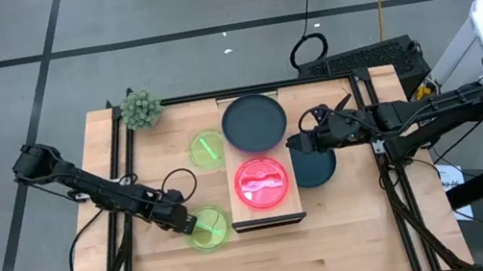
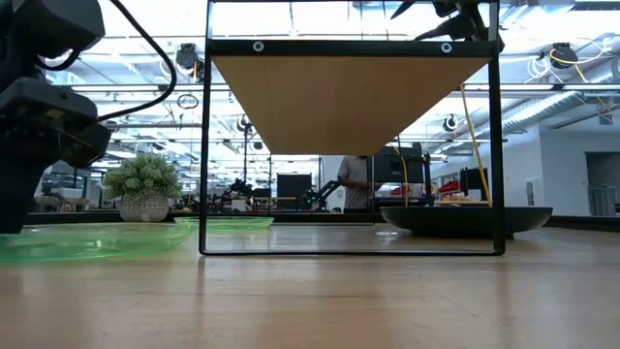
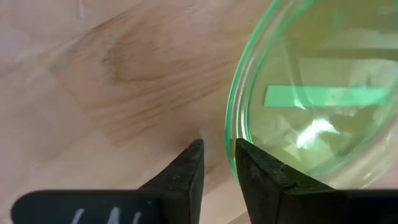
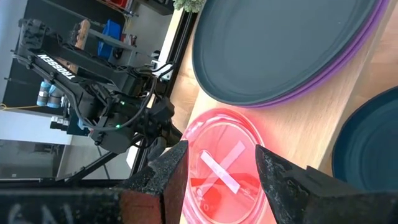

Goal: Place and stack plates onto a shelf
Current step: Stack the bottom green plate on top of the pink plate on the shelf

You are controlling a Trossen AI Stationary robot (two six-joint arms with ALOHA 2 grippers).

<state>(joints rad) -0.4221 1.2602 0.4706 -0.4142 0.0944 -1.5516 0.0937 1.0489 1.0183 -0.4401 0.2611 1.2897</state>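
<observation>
two fingers of my left gripper [image 3: 217, 155] stand narrowly apart astride the rim of a neon green plate [image 3: 317, 93] lying on the tabletop [image 1: 337, 247], not yet clamped. my right gripper [image 4: 217, 162] hangs open facing the pink plate [image 1: 262, 182] on the shelf [image 1: 293, 207] beside me.

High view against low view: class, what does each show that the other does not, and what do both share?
Only the high view shows the pink plate and the dark teal plate on top of the shelf. Only the low view shows the shelf's underside and the room behind. Both show the near green plate by the left claw, and the plant.
</observation>
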